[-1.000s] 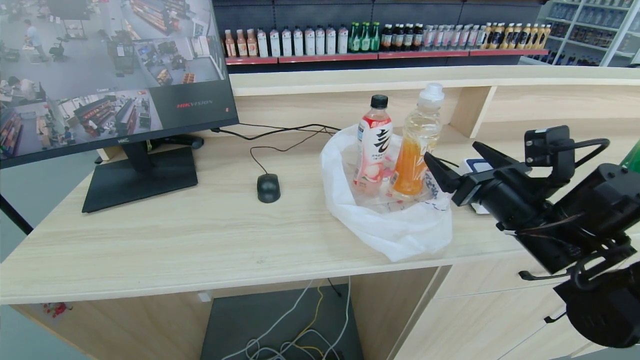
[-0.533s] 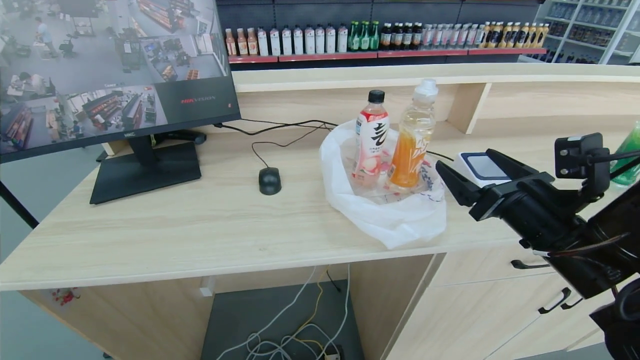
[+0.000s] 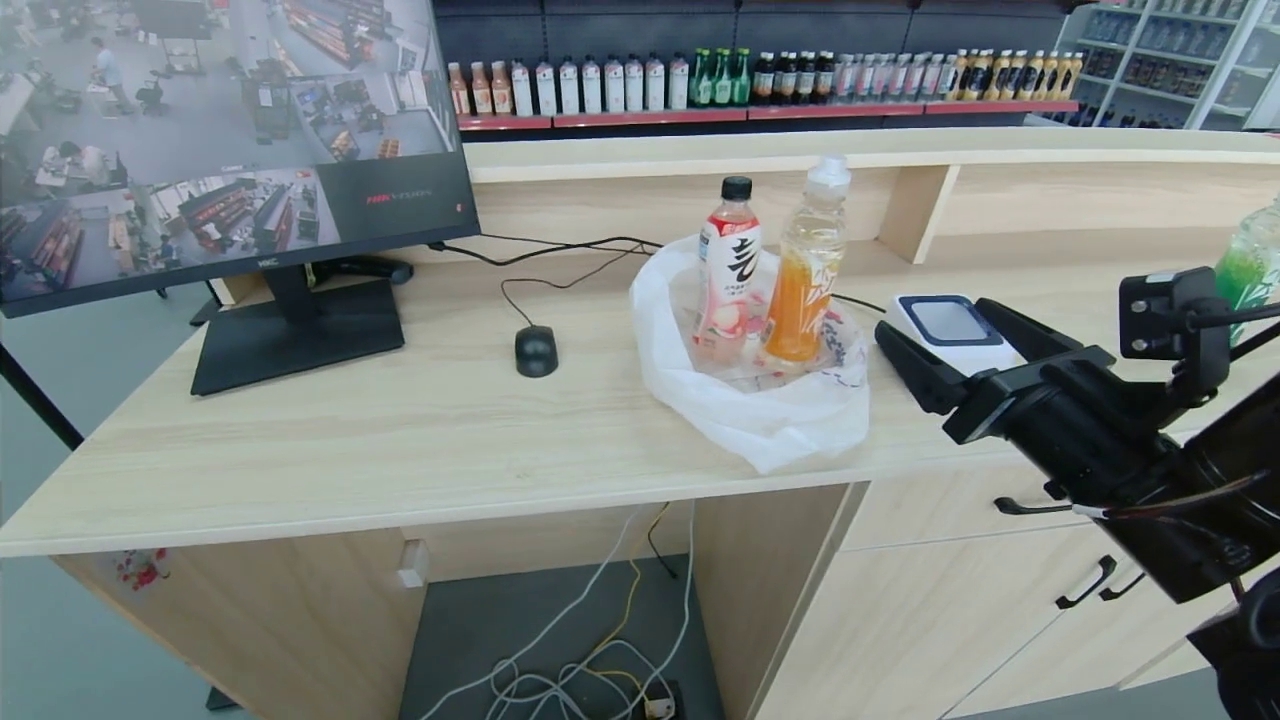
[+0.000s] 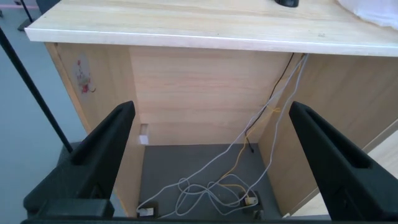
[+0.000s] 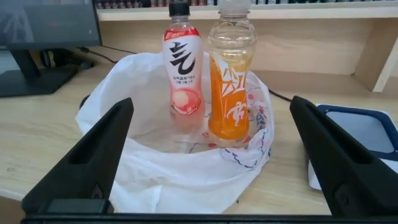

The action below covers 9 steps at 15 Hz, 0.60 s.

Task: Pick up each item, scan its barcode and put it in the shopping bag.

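Note:
A white shopping bag lies open on the wooden counter. A pink bottle and an orange bottle stand upright inside it. To the right of the bag sits a white scanner. My right gripper hangs open and empty beside the bag, above the scanner. The right wrist view faces the bag, with the pink bottle and the orange bottle between the open fingers of my right gripper. My left gripper is open, low before the counter's front.
A green bottle stands at the far right of the counter. A monitor and a mouse occupy the left half. Stocked shelves line the back. Cables hang under the counter.
The head camera has shifted a little, showing the scanner and green bottle more clearly. My open right gripper has drawn back a little from the orange bottle, toward the scanner.

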Motion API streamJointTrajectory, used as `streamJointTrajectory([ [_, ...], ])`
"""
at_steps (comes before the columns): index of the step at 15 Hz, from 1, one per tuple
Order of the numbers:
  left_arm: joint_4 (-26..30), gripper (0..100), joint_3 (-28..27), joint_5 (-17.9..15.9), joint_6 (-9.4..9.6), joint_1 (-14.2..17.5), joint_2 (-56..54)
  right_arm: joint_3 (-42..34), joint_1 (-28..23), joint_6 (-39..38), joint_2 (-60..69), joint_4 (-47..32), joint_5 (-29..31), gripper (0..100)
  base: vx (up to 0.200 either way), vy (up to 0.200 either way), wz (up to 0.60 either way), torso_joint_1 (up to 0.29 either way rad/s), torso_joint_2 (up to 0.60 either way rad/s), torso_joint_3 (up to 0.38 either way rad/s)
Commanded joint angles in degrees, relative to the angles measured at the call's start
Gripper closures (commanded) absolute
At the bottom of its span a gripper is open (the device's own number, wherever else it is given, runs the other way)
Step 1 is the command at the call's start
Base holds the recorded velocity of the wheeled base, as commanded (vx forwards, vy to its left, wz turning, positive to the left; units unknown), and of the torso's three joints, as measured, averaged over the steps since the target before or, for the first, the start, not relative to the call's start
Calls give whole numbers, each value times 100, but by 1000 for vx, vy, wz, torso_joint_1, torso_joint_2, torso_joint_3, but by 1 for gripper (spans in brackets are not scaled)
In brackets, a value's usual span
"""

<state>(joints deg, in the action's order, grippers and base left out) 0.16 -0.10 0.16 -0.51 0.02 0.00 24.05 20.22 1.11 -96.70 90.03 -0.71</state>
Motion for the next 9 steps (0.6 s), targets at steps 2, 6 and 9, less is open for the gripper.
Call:
streamJointTrajectory([
  [2, 2, 0, 1, 2, -10, 6, 0, -15, -10, 3, 54, -3, 0, 0, 0, -200, 0, 17, 10, 2],
  [6, -7, 0, 1, 2, -63, 6, 0, -94, -10, 21, 151, -3, 9, 0, 0, -200, 0, 4, 4, 6],
  [9, -7, 0, 1, 2, -72, 6, 0, -94, -10, 30, 213, -3, 9, 0, 0, -200, 0, -2, -1, 4],
])
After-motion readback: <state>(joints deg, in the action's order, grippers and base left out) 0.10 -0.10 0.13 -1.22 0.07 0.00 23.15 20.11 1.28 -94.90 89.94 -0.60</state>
